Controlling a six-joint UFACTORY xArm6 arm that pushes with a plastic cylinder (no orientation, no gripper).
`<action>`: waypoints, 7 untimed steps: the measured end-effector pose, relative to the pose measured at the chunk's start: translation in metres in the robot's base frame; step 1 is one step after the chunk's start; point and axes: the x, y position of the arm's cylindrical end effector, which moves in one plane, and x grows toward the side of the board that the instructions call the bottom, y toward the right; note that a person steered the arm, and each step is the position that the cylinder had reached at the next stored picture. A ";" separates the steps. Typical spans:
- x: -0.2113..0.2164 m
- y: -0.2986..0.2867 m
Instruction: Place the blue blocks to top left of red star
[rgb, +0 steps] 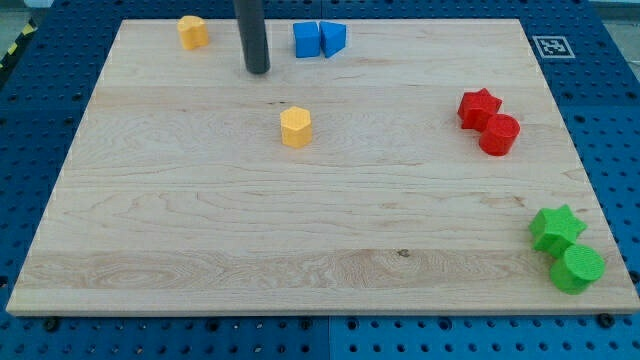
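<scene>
Two blue blocks – a blue cube (307, 39) and a blue wedge-like block (333, 39) – are seen touching, side by side near the worktop's (200, 230) top edge. The red star (478, 107) is placed well to the view's right, touching a red cylinder (499, 134). My tip (258, 70) is set just left of the blue pair, apart from it. No hand is fitted, so nothing can be clamped – only pushing. The blocks are judged light, stiff and easily slid; a push on the cube's left face is suggested, though the pair may be split or spun.
</scene>
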 end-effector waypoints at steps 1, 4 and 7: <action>-0.028 0.005; -0.040 0.112; -0.040 0.207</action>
